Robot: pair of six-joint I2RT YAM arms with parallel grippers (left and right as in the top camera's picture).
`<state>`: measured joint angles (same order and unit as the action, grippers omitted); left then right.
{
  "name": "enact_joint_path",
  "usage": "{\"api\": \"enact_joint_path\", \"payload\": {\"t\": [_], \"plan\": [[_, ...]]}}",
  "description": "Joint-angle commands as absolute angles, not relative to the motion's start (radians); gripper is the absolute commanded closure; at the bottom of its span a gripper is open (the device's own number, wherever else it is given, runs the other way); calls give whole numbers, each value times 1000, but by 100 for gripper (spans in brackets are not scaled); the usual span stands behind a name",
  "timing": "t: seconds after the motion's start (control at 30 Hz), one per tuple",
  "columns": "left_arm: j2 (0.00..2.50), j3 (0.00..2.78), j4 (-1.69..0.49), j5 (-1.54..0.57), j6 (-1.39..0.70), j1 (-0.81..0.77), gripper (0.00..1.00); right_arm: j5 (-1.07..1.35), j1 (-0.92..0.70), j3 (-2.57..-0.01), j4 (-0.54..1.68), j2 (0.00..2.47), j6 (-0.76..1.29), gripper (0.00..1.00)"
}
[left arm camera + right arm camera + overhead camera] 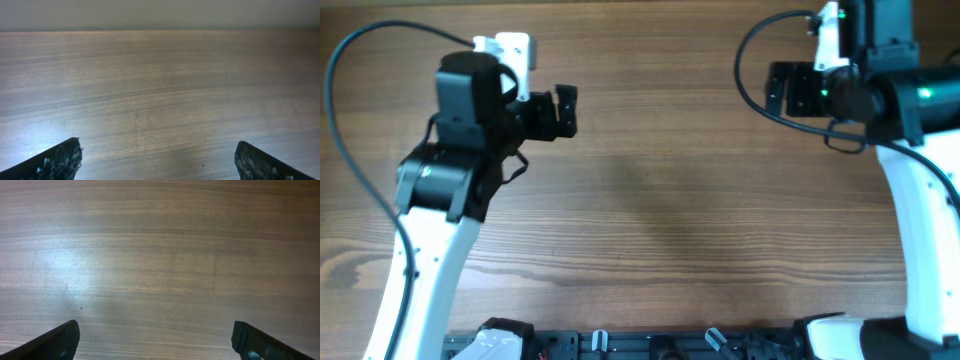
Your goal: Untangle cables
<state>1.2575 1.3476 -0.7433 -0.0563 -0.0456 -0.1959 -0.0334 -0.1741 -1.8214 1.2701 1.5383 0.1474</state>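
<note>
Hovering above the wooden table (660, 210), the left end effector (570, 110) and right end effector (775, 90) stand spread wide, well apart.

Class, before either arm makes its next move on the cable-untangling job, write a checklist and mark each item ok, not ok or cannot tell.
1. Left gripper open: ok.
2. Right gripper open: ok.
3. Both grippers empty: ok.
4. Cables in view: not ok, none shows in any view.
5. Left arm and right arm well apart: ok.
</note>
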Motion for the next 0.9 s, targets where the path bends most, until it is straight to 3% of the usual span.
{"api": "enact_joint_path", "payload": {"t": [0.0,0.37,0.8,0.83,0.87], "plan": [[1331,1354,-709,-16,3,-214,0,-25,-207,-1819,1208,1592,142,0],[1454,1354,-566,46,3,-214,0,-51,-233,-1713,957,1678,184,0],[1660,1354,-595,57,-8,-214,0,-59,-233,-1511,879,1678,193,0],[1668,1354,-595,57,-8,-214,4,-59,-233,-1511,879,1678,193,0],[1678,1354,-595,58,-8,-214,21,-59,-233,-1511,877,1678,193,28]]}}
